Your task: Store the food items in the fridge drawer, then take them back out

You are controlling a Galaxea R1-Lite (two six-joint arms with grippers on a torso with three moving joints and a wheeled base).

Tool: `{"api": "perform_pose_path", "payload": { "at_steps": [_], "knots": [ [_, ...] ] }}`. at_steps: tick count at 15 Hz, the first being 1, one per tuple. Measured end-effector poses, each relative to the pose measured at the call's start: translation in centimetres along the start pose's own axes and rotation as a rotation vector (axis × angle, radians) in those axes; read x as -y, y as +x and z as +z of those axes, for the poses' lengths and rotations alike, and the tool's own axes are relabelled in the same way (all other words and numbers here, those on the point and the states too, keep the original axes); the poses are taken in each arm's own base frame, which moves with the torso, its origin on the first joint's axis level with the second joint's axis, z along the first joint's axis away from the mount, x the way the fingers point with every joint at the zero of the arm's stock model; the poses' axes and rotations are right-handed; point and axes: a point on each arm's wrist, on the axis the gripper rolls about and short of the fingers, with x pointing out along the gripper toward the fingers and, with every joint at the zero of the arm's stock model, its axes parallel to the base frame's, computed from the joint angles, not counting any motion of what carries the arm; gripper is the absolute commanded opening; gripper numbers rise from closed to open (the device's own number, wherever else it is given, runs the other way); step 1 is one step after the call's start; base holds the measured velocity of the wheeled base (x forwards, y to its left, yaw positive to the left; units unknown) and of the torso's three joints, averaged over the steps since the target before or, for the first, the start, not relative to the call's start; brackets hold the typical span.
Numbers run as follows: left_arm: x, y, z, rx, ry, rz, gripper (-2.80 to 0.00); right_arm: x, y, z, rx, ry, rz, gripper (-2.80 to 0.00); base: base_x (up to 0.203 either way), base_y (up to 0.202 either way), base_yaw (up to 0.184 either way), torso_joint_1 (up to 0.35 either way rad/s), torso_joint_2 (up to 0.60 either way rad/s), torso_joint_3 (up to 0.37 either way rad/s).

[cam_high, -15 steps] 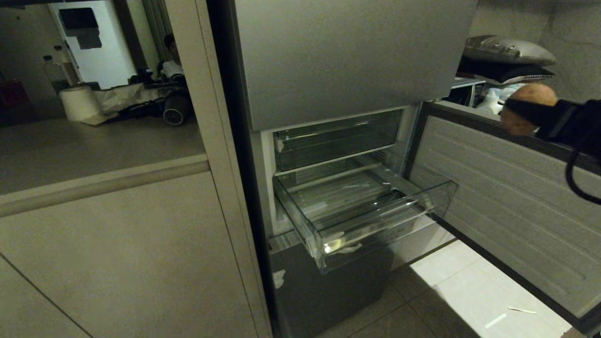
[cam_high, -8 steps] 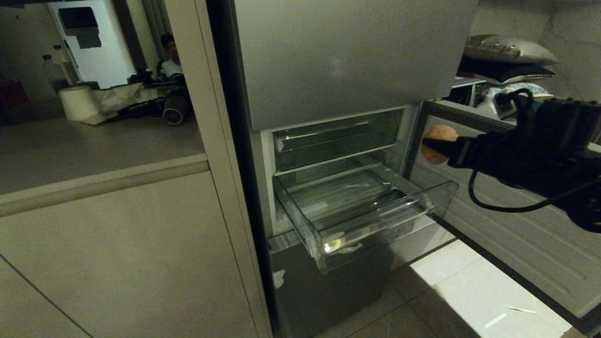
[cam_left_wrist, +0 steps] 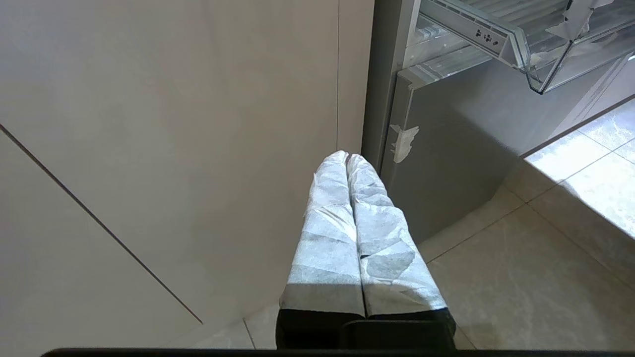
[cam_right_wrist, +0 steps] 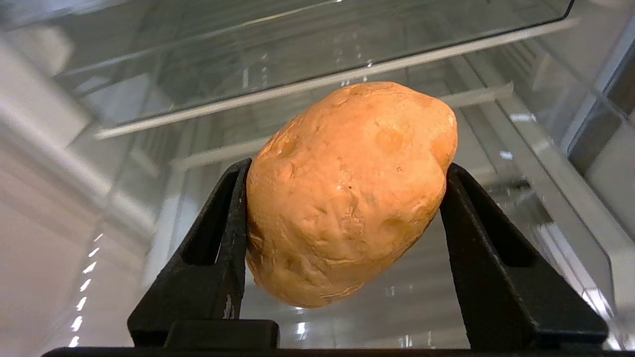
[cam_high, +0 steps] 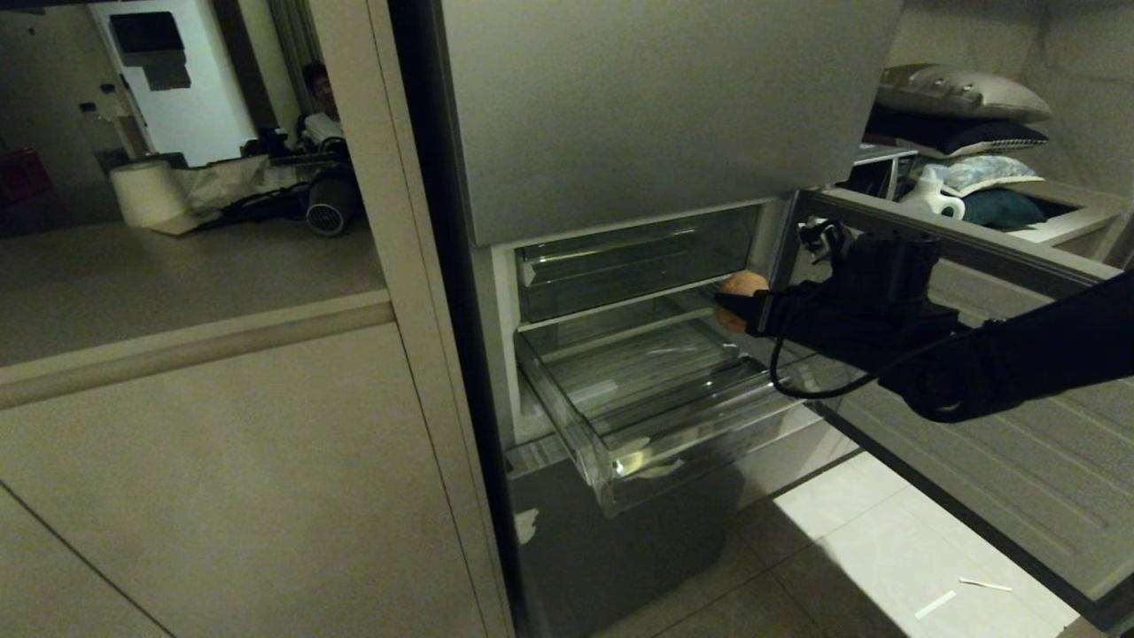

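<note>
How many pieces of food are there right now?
1: an orange-brown potato-like lump gripped in the right claw, above the open clear fridge drawer. The drawer looks empty; others may be out of view.

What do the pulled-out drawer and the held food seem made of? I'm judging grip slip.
Fridge drawer: clear, glossy hard plastic, likely; you see through it and it glints. Food item: matte orange-brown skin with dimples and scuffs, potato-like; real or replica is unclear.

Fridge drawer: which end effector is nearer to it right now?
Right. The right end effector hovers over the fridge drawer's back right corner, clamping the potato. The left end effector is shut, parked low beside the cabinet panel, below the drawer.
</note>
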Motion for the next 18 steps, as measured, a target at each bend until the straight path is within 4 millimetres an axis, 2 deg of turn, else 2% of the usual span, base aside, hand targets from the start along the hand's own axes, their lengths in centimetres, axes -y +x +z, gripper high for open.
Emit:
{"api": "perform_pose_path", "payload": {
  "at_steps": [1, 2, 3, 9, 13, 14, 16, 18],
  "knots": [
    [0.0, 0.0, 0.0, 0.000, 0.000, 0.000, -2.80, 0.2, 1.0, -0.3, 0.001, 0.000, -0.003, -2.80, 0.000, 0.000, 0.000, 0.000, 0.00, 0.000],
    [0.0, 0.0, 0.0, 0.000, 0.000, 0.000, -2.80, 0.5, 1.9, -0.8, -0.006, 0.001, -0.014, -1.15, 0.000, 0.000, 0.000, 0.000, 0.00, 0.000],
    [0.0, 0.0, 0.0, 0.000, 0.000, 0.000, -2.80, 0.8, 2.7, -1.3, -0.019, 0.001, -0.032, 0.00, 0.000, 0.000, 0.000, 0.000, 0.00, 0.000],
    [0.0, 0.0, 0.0, 0.000, 0.000, 0.000, -2.80, 1.7, 5.4, -2.1, -0.024, 0.003, -0.092, 0.00, 0.000, 0.000, 0.000, 0.000, 0.00, 0.000],
    [0.0, 0.0, 0.0, 0.000, 0.000, 0.000, -2.80, 1.5, 4.8, -1.5, -0.036, 0.009, -0.098, 0.00, 0.000, 0.000, 0.000, 0.000, 0.00, 0.000],
    [0.0, 0.0, 0.0, 0.000, 0.000, 0.000, -2.80, 1.3, 4.0, -1.2, -0.044, 0.010, -0.099, -2.80, 0.000, 0.000, 0.000, 0.000, 0.00, 0.000],
    [0.0, 0.0, 0.0, 0.000, 0.000, 0.000, -2.80, 0.8, 1.5, -0.2, -0.055, 0.009, -0.102, -2.80, 0.000, 0.000, 0.000, 0.000, 0.00, 0.000],
    [0.0, 0.0, 0.0, 0.000, 0.000, 0.000, -2.80, 0.3, -2.1, 1.2, -0.051, 0.007, -0.109, -2.80, 0.000, 0.000, 0.000, 0.000, 0.00, 0.000]
  ]
}}
